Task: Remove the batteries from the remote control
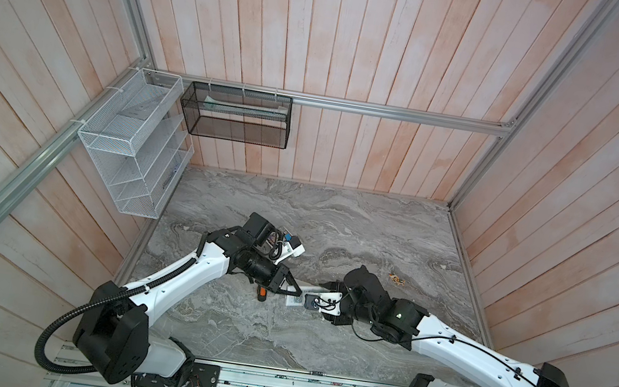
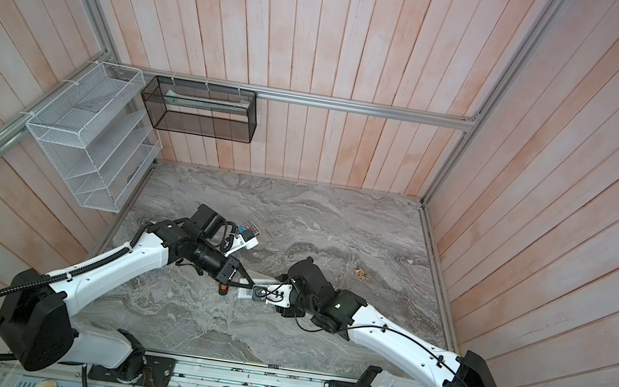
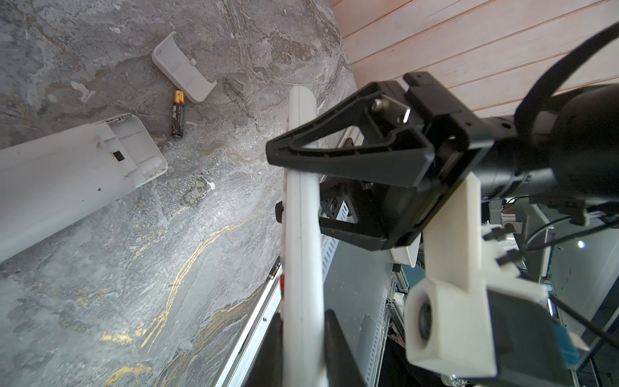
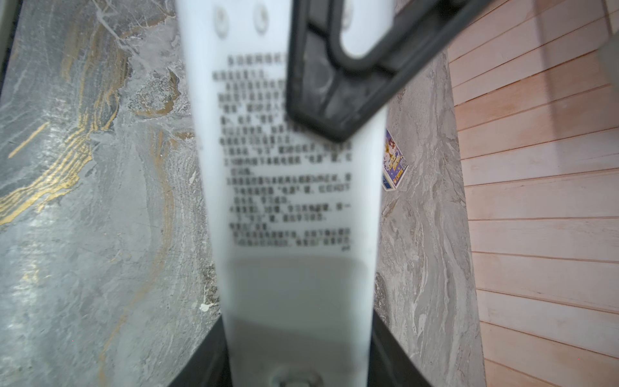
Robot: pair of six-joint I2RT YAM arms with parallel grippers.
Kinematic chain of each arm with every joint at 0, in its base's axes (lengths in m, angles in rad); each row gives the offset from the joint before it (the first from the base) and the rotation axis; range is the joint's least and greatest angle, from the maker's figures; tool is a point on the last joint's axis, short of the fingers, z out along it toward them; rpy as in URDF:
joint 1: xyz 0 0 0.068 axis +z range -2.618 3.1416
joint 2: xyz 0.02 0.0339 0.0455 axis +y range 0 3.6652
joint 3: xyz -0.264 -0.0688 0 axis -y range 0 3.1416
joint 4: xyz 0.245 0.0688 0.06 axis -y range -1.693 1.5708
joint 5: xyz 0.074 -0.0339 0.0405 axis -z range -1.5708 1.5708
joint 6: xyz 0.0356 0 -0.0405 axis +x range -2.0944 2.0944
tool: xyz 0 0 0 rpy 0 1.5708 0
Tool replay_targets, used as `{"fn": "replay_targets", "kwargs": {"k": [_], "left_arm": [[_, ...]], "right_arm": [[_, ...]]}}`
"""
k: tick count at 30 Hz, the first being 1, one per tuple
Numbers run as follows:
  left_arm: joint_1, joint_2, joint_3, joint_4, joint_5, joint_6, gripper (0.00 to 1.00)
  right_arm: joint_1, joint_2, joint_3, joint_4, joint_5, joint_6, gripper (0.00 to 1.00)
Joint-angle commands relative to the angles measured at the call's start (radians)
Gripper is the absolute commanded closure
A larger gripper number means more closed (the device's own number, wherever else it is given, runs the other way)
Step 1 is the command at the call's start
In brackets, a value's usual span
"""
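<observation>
Marble tabletop carries everything. Held remote is the ref for all places below: white, slim, looks lifted clear of the tabletop, edge-on btwn both arms.

Second remote lies flat below and off to one side of held remote, well apart, compartment open and empty.

Left gripper is clamped across one end of held remote. Right gripper looks closed across its width further along, w/ the printed back facing the right wrist cam. Its cover seems still on (blurry), so any cells inside are hidden. Can't confirm.

Cover plate lies loose on that same side, apart from held remote.

One battery, black w/ gold end, is also loose there, approx as far from held remote as the cover plate.

Handling, my read: held remote is light, stiff, smooth plastic, prob. slippery, so pinch the long edges and keep the cover end free. Battery is tiny, hard and round, so it'll roll. Take it across mid-barrel.
</observation>
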Motion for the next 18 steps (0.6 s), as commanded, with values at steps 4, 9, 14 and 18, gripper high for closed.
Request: {"fn": "replay_targets", "kwargs": {"k": [4,9,14,18], "left_arm": [[-0.006,-0.004,-0.002,0.056,0.025,-0.012,0.70],[-0.006,-0.023,-0.042,0.111,0.022,-0.047,0.62],[-0.006,-0.043,-0.072,0.163,0.018,-0.084,0.66],[-0.006,-0.054,-0.093,0.192,0.017,-0.102,0.72]], "right_arm": [[-0.001,-0.023,-0.021,0.034,-0.009,0.066,0.64],[-0.002,-0.037,-0.033,0.043,-0.019,0.107,0.69],[-0.002,-0.036,-0.036,0.054,-0.022,0.153,0.69],[-0.002,-0.024,-0.030,0.057,-0.028,0.182,0.68]]}}
